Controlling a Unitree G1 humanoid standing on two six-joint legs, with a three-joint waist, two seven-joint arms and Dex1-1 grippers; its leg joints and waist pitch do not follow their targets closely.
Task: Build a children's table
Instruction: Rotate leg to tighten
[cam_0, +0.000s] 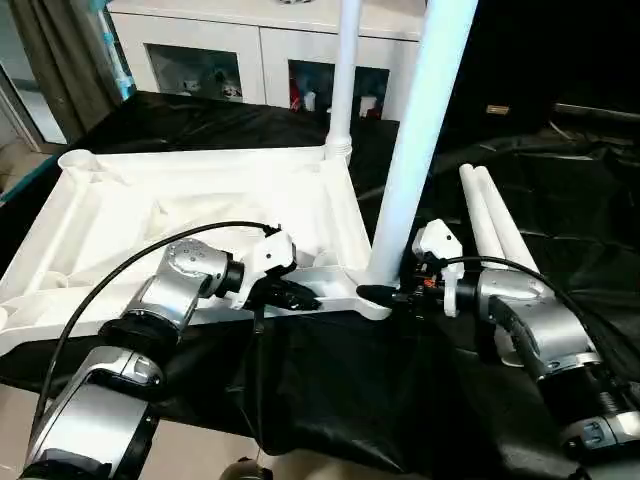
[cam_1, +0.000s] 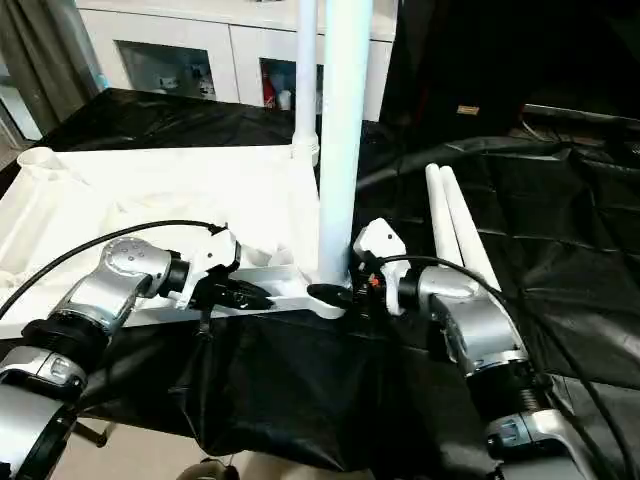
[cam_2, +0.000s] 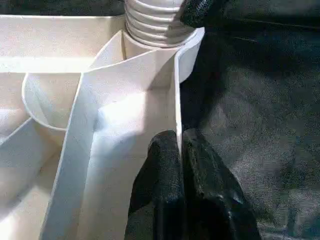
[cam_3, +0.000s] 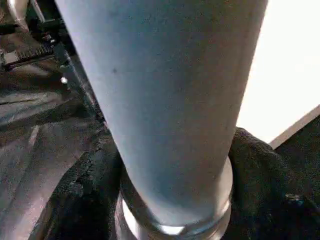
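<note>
The children's table lies as a white top (cam_0: 200, 158), ribbed underside up, on the black-draped work table. One white leg (cam_0: 343, 80) stands upright in the far right corner socket. A second leg (cam_0: 418, 140) stands in the near right socket. Two more legs (cam_0: 495, 220) lie side by side on the cloth to the right. My left gripper (cam_0: 300, 297) is shut on the top's thin near rim (cam_2: 177, 90), one finger on each side of the wall. My right gripper (cam_0: 383, 294) hugs the base of the near leg (cam_3: 170, 100), its black fingers (cam_3: 255, 165) pressed against both sides.
A white cabinet (cam_0: 250, 40) with glass doors stands behind the work table. The far left corner socket (cam_0: 80, 160) is open. Black cloth (cam_0: 330, 390) hangs over the near table edge, with floor below. Black cables arc over both forearms.
</note>
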